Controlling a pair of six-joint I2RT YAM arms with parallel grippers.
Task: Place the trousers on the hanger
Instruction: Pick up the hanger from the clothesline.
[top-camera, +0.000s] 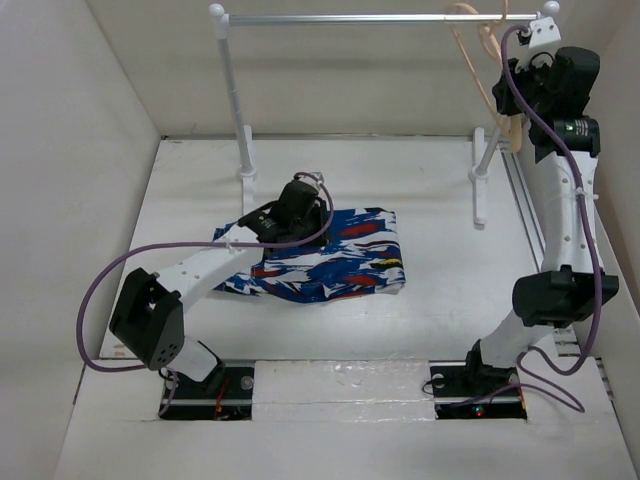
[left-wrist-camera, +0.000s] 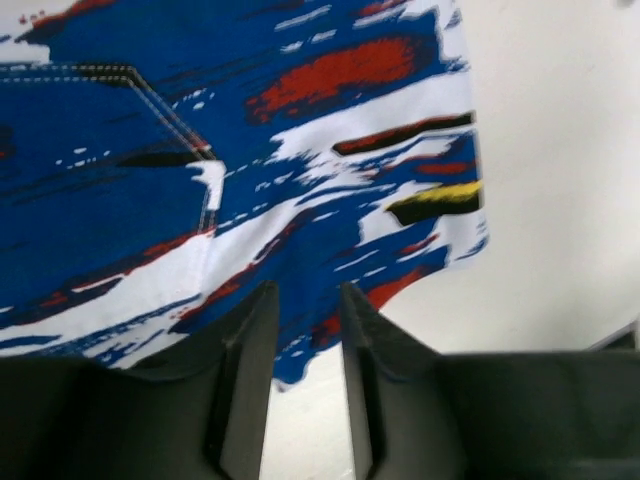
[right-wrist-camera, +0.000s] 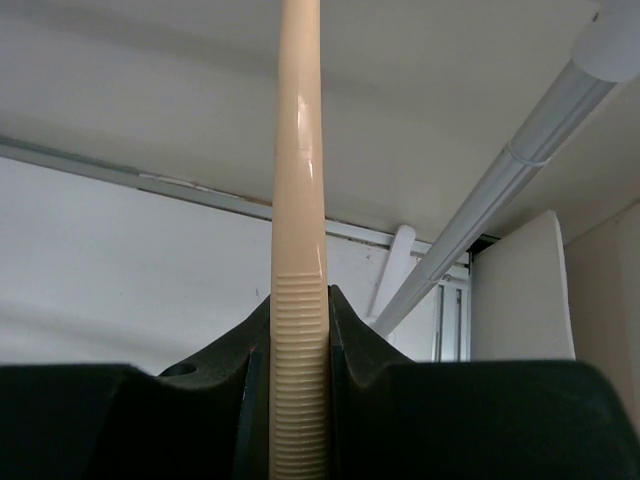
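Note:
The trousers (top-camera: 345, 258) lie folded flat at the middle of the table, blue and white with red, black and yellow dashes. My left gripper (top-camera: 303, 222) hovers low over their left part. In the left wrist view it (left-wrist-camera: 305, 298) is open by a narrow gap, with the near edge of the trousers (left-wrist-camera: 300, 150) lying under the fingertips. The pale tan hanger (top-camera: 478, 52) hangs by its hook from the right end of the rail. My right gripper (top-camera: 498, 86) is raised at the far right and is shut (right-wrist-camera: 300, 305) on the hanger's ribbed bar (right-wrist-camera: 298, 200).
A white-posted metal rail rack (top-camera: 380, 18) stands along the back, with feet at the far left (top-camera: 246, 170) and far right (top-camera: 480, 185). White walls enclose the table on three sides. The rack's right post runs diagonally beside the right gripper.

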